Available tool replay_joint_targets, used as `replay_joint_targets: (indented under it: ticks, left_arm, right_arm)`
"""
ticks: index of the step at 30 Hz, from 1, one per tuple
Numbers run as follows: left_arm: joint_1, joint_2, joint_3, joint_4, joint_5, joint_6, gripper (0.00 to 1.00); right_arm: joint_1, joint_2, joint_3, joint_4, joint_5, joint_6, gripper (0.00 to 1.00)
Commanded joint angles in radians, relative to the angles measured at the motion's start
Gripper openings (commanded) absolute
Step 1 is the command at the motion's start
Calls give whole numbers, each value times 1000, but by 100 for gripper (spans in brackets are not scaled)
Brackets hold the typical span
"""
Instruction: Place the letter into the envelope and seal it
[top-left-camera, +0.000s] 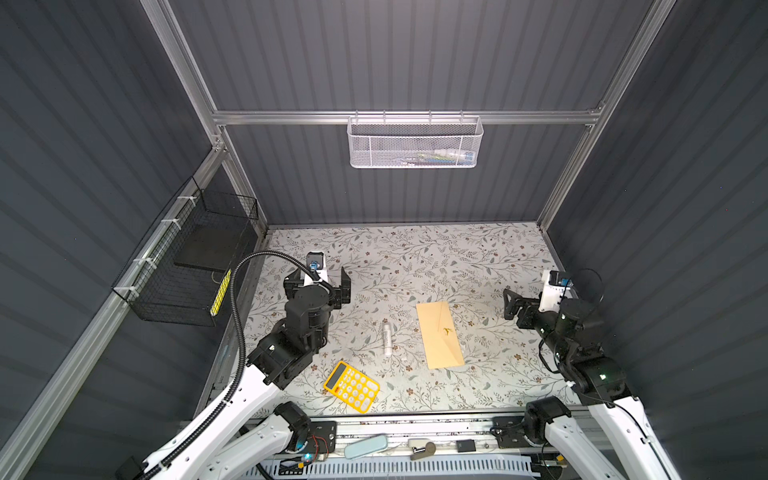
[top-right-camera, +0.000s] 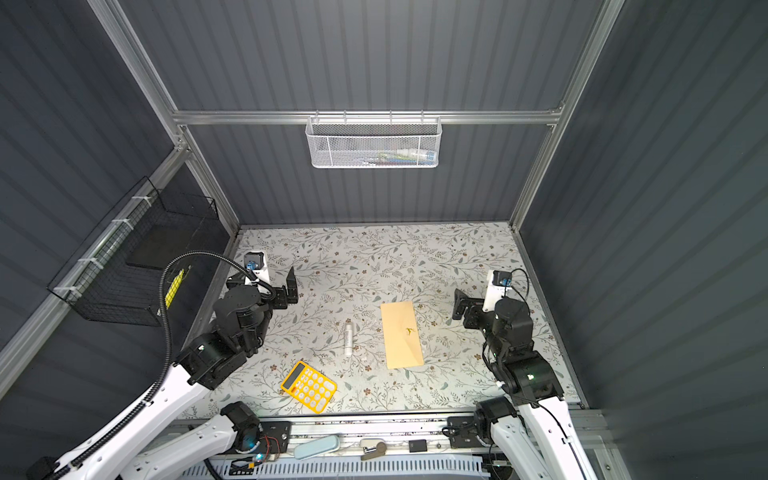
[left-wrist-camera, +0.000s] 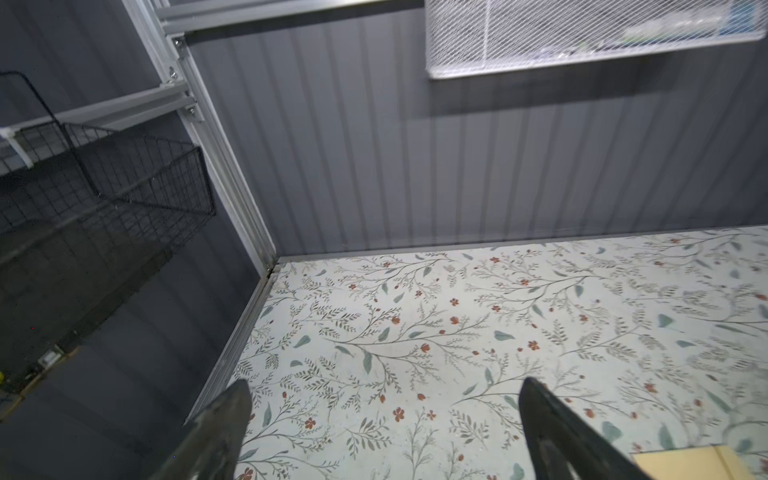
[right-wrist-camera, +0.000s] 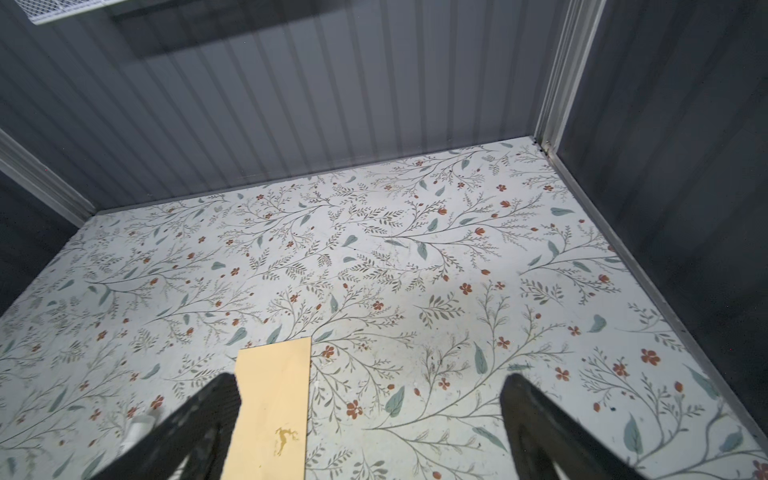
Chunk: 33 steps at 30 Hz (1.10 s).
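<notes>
**Checking the seal on a closed envelope**

Judging by the layout, what remains is confirming the flap holds: press along the flap edge with one fingertip and do not slide the paper. The left gripper (left-wrist-camera: 384, 386) and right gripper (right-wrist-camera: 370, 380) both gape wide and empty, well apart from the envelope (top-left-camera: 439, 334). It lies flat on the floral table (top-left-camera: 415, 257) beside the glue stick (top-left-camera: 387, 338). It is tan kraft, its flap folded down, with a small gold mark. The letter shows nowhere and is presumably inside.
</notes>
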Motion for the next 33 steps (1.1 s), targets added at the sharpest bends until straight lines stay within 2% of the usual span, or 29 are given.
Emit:
replay_joint_targets:
  ticks: [1,3,7,11,15,22,26,29,33]
  left_arm:
    - [97,40,-124,190,42,20,100]
    - [156,76,-219,329,9,18,100]
    - [283,134,-381,572,112,0,100]
    - [352,263,-494,822,175,27,100]
    - [371,394,-564,1055,233,74,100]
    - [395,640,-579,1333,326,145,100]
    - [406,780,-563,1442,378,148,100]
    - [411,894,-587,1607,392,153,100]
    - [415,944,-570,1631,426,164,100]
  right_arm:
    - [-15,17,-69,156,71,-59,99]
    - [-22,37,-142,274,108,-99,99]
    - [-47,74,-287,541,138,-176,99]
    - [-99,189,-344,689,133,-157,99]
    - [-113,329,-406,906,143,-189,99]
    - [-149,592,-497,1313,112,-220,99]
    - [-168,661,-487,1406,74,-244,99]
    - [-198,728,-506,1507,39,-211,99]
    - [-209,887,-543,1761,33,-197,99]
